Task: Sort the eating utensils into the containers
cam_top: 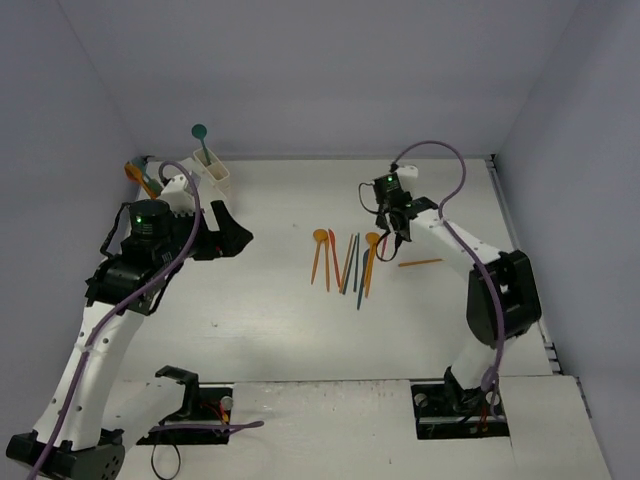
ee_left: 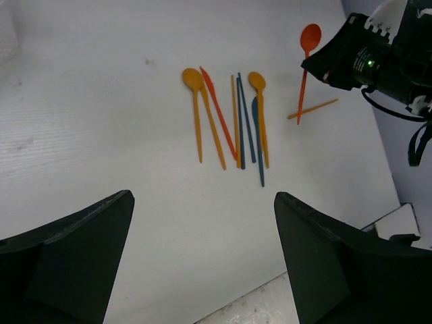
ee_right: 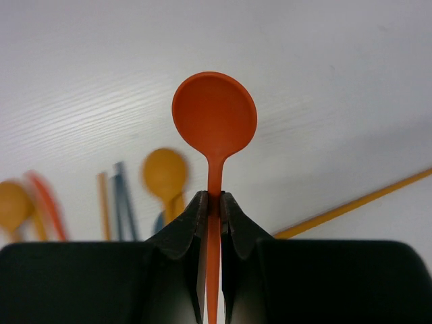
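Plain pale lavender walls (cam_top: 300, 70), white table (cam_top: 270, 325), soft even lighting

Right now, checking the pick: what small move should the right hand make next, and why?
Probably a short lift straight up: the right hand is shut on the red spoon, orange and blue utensils lie just beside it, and the white bins stand far left.

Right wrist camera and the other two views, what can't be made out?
Right wrist: the red spoon has its lower handle cut off by the bottom edge; utensils behind are blurred.
Top: the containers are partly hidden by the left arm, contents too small.
Left wrist: the left end effector is cut off by the bottom edge.
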### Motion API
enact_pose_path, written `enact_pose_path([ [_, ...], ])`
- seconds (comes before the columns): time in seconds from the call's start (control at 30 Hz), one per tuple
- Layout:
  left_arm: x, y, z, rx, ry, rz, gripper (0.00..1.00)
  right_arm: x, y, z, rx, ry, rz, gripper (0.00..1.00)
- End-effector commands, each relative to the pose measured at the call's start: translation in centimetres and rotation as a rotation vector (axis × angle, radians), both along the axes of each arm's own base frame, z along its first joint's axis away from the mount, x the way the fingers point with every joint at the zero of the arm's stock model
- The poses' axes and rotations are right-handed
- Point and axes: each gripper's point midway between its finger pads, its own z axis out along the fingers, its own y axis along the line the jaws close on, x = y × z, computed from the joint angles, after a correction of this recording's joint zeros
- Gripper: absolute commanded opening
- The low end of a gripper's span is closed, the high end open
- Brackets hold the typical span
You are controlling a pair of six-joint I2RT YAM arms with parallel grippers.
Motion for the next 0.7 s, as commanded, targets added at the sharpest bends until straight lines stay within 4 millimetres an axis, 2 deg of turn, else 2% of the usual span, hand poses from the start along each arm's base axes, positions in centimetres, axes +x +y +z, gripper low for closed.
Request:
enact_pose_path([
  [0.0,1.5,-3.2,6.9,-0.150,-0.172,-0.102,0.82,-1.6,5.7,11.4,-0.011,-0.268,0.318,0.00],
  [0.1,2.6,-4.4,8.2,-0.171,-0.205,-0.128,0.82,-4.1,9.6,14.8,0.102,-0.365,0.512,0.00],
  [0.23,3.8,-5.8,10.0,-0.177,-0.267,-0.136,0.82,-8.0,13.1,18.6,0.204,-0.444,0.741,0.00],
  [0.33,4.6,-7.9,11.9,-0.194,-0.333,-0.162,0.82,-10.6,15.6,21.4,0.273,-0.507,0.875,0.00],
  [0.5,5.3,-11.1,12.5,-0.157,-0.373,-0.193,0.82,-12.5,17.1,22.1,0.307,-0.516,0.946,0.00],
  [0.67,5.6,-13.4,11.4,-0.081,-0.377,-0.205,0.76,-13.3,17.0,22.4,0.329,-0.522,0.941,0.00],
])
